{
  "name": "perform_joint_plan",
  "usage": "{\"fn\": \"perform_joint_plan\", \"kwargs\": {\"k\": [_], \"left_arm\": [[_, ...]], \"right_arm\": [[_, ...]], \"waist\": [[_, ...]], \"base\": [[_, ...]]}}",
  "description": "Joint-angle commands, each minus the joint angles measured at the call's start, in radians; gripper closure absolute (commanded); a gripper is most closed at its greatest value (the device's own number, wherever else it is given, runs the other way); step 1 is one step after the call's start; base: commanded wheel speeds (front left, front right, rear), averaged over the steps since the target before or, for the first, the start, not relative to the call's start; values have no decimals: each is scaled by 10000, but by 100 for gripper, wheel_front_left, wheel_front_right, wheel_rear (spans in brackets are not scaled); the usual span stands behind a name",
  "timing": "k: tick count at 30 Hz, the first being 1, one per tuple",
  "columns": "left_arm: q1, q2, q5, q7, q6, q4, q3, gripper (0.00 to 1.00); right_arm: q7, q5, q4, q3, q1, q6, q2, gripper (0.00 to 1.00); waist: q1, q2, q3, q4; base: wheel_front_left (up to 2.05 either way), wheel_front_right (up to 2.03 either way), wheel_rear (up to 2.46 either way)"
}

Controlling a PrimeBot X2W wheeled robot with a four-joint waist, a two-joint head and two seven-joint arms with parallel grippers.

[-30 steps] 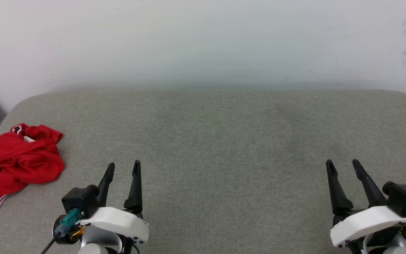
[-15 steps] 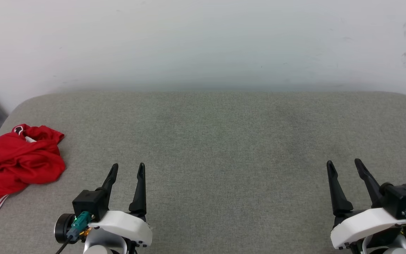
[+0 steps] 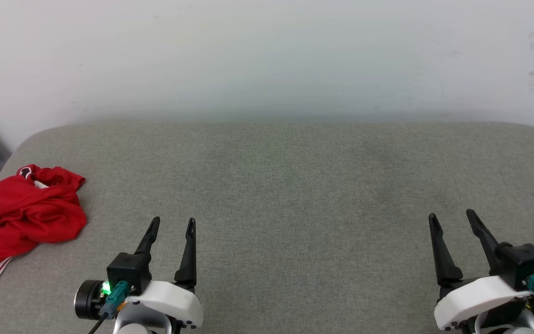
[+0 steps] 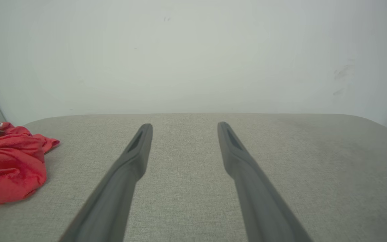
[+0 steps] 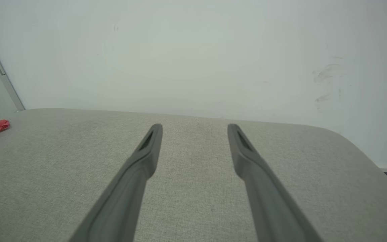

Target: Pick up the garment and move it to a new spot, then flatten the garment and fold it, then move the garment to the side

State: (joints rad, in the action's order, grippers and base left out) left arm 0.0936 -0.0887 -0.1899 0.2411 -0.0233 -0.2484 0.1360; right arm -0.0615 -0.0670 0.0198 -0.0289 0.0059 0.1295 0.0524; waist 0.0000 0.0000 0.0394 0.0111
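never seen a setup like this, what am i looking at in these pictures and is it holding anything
This is a two-armed robot. The wide picture comes from a camera on its head, looking down at a grey padded surface against a white wall. The dark prongs at lower left are its left gripper; those at lower right, its right gripper. The other two pictures come from cameras on each wrist, looking along that gripper's own two fingers. Both grippers are open and hold nothing. At the surface's far left lies the garment, a crumpled red jersey with white striped trim, untouched by either gripper.
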Motion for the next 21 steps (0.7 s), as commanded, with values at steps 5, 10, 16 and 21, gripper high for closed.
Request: {"fn": "perform_joint_plan", "kwargs": {"k": [5,10,16,21], "left_arm": [[153,26,362,142,-46,-101,-11,0],[150,42,632,230,-140,-201,15,0],[180,88,555,245,-187,-292,-69,0],[251,139,456,245,-200,-334,-157,0]], "right_arm": [[-102,392,-5,17,121,11,-36,0],[-186,648,-14,12,159,11,-37,0],[-232,537,36,-19,161,11,-38,0],[-269,479,23,-42,188,11,-38,0]], "waist": [[0,0,38,44],[0,0,67,96],[0,0,67,195],[0,0,45,483]], "base": [[0,0,0],[0,0,0],[0,0,0],[0,0,0]]}}
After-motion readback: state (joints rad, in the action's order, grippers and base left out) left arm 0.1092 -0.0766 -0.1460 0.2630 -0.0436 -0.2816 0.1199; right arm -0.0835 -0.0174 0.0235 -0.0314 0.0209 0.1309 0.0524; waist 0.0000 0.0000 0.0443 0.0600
